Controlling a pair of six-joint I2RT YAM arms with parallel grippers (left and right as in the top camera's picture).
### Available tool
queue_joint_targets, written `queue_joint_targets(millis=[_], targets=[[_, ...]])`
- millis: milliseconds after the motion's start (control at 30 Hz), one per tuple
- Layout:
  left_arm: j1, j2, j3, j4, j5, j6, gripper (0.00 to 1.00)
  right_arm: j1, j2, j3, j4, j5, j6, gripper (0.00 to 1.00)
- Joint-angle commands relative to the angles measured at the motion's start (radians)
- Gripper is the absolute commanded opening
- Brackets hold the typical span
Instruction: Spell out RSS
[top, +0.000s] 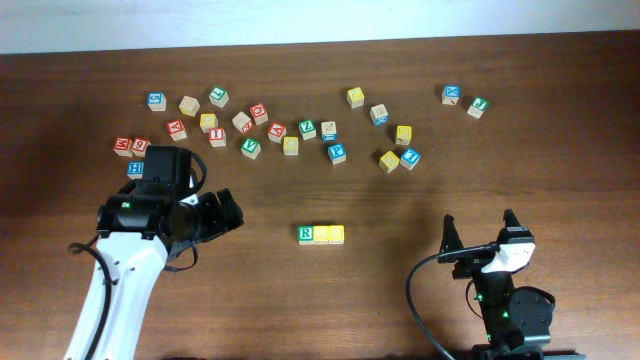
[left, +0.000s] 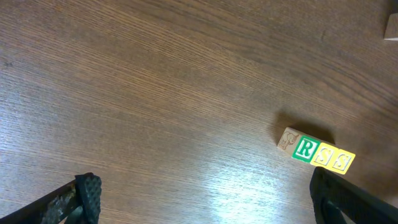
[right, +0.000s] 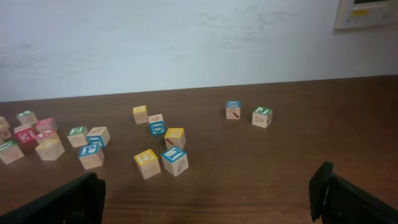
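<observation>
Seems spelled already: shows green R (top: 306, 234), first S (top: 321, 234) and second S (top: 336, 234) touching in a row mid-worktop (top: 400, 300). Shows left end effector (top: 231, 210) released and empty, apart from the row; right end effector (top: 479, 225) spread, empty. Calls only for checking alignment and staying clear.

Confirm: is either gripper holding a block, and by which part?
Nothing is held. The left gripper and right gripper are both open and empty. The RSS cubes sit in a row on the table, apart from both.
</observation>
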Motion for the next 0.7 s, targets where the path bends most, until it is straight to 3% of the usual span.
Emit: queue_joint_targets(millis=[0, 200, 667], targets=[[0.004, -0.013, 0.011, 0.001, -0.004, -0.002, 0.99, -0.006, -0.011, -0.005, -0.011, 0.043, 0.011, 0.98], [0.004, -0.012, 0.011, 0.001, -0.004, -0.002, 0.99, -0.006, -0.011, -0.005, -0.010, 0.002, -0.162, 0.98], [0.004, -0.013, 0.011, 0.001, -0.004, -0.002, 0.99, -0.006, -0.011, -0.005, -0.012, 0.030, -0.083, 0.98]])
